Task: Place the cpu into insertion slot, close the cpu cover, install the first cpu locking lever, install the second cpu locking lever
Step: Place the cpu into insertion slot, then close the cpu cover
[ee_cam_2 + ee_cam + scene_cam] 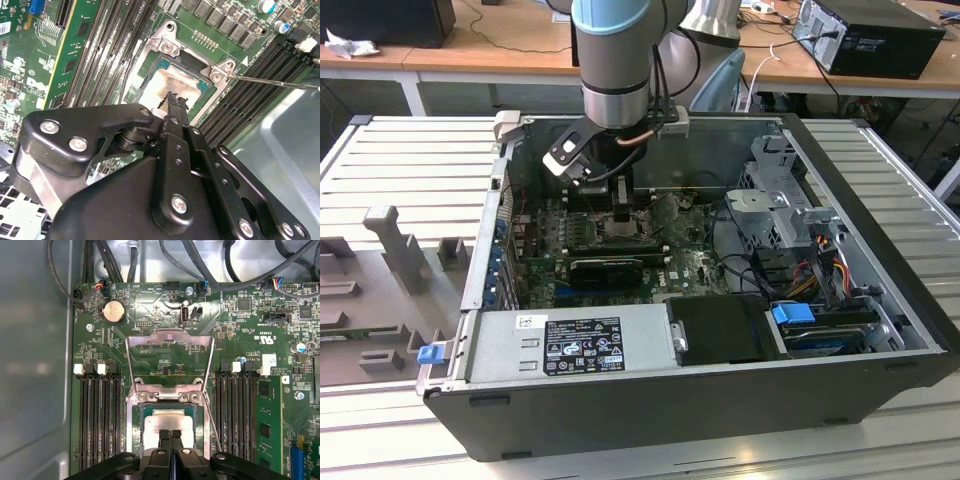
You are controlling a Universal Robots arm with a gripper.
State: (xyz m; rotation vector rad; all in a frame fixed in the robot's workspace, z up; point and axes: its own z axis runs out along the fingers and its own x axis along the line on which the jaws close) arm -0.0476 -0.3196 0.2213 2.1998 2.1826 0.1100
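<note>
The gripper (170, 435) hung over the insertion slot (132, 416), jaws closed together on nothing, just above the cpu (167, 420) seated inside. The first wrist view showed the cpu cover (170, 337) raised open. The exterior view showed the surrounding computer case (720, 400).

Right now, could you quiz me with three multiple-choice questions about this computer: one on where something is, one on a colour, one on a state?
1. Where does the cpu lie?
A) in the insertion slot
B) on top of the power supply
C) on the bench outside the case

2. What colour is the motherboard?
A) red
B) green
C) white

3. How does the cpu cover stand?
A) shut over the chip
B) swung open
C) taken out of the case

Answers:
1 A, its metallic face sits inside the slot's silvery rim.
2 B, green board shows all around the slot.
3 B, its frame stands raised beyond the slot, with the board visible through its window.
</note>
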